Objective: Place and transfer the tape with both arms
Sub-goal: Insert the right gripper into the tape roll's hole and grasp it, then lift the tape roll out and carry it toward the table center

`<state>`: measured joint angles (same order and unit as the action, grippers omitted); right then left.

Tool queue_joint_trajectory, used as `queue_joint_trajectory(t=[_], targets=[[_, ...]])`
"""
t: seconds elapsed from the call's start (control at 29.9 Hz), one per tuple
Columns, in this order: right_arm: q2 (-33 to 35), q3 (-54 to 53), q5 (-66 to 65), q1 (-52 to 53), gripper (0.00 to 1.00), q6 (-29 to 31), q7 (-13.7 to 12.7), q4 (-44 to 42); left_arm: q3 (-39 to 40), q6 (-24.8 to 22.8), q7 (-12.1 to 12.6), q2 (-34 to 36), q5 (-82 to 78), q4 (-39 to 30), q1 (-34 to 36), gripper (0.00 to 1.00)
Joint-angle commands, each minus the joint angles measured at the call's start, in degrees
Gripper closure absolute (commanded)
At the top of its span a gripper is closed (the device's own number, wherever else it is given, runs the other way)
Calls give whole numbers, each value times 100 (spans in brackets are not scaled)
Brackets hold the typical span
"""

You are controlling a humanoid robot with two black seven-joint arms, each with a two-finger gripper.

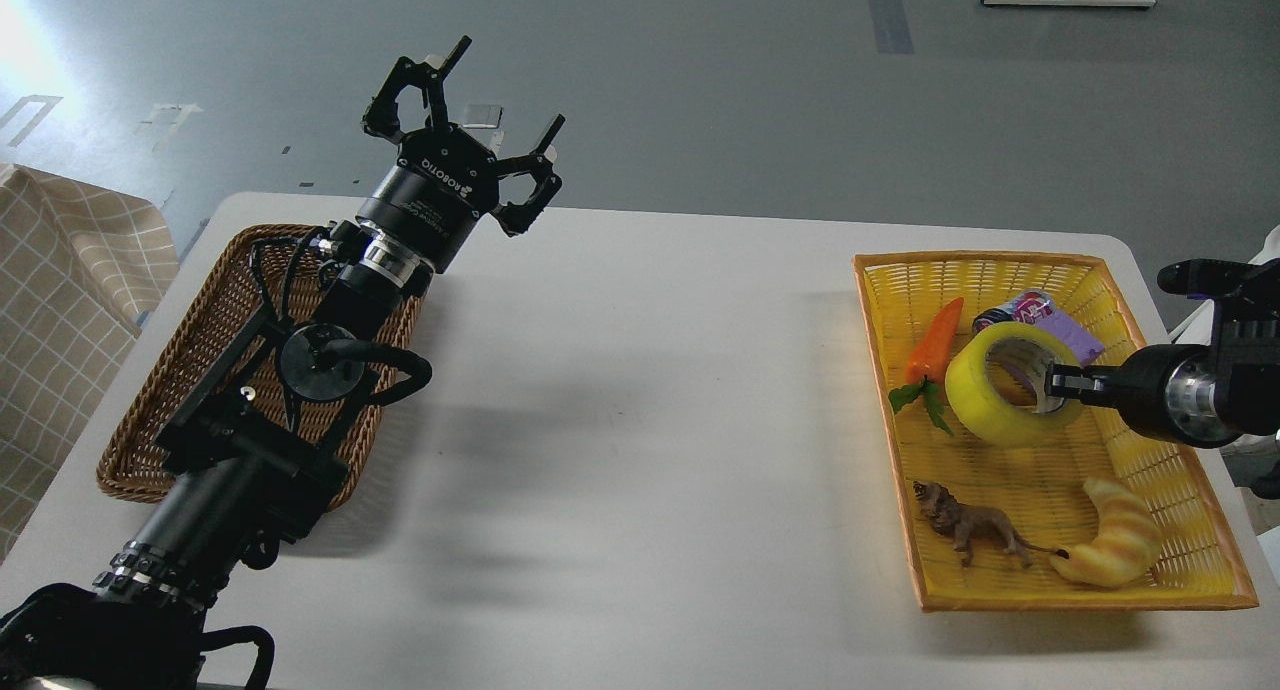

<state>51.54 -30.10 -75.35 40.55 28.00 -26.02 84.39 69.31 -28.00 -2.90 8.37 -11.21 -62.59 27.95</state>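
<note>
The tape, a yellow translucent roll with a grey-white core, hangs tilted a little above the yellow basket at the right. My right gripper comes in from the right edge and is shut on the roll's right wall, one finger inside the core. My left gripper is open and empty, raised above the table's far left edge, just beyond the brown wicker basket.
In the yellow basket lie a toy carrot, a can, a purple block partly behind the tape, a toy lion and a croissant toy. A checked cloth is at far left.
</note>
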Motion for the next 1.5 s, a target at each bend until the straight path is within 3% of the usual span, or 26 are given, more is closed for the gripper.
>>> queue_joint_trajectory(t=[0.0,0.23,0.5,0.84,1.47], targets=[[102,-215,3,154,100,0,0,253,3,0,0,-2,5,2,0,2],[-99,-260,3,848,100,0,0,218,-5,0,9,-28,5,2,0,2],[-1119,-207,-15,1631,99,0,0,78,-5,0,0,-55,-13,-25,0,2],[-2524,602,-15,2588,98,0,0,-1011,3,0,0,-37,5,-42,0,2],[-4555,1507,-24,2862,98,0,0,-2532,-5,0,0,-28,5,-33,-71,2]])
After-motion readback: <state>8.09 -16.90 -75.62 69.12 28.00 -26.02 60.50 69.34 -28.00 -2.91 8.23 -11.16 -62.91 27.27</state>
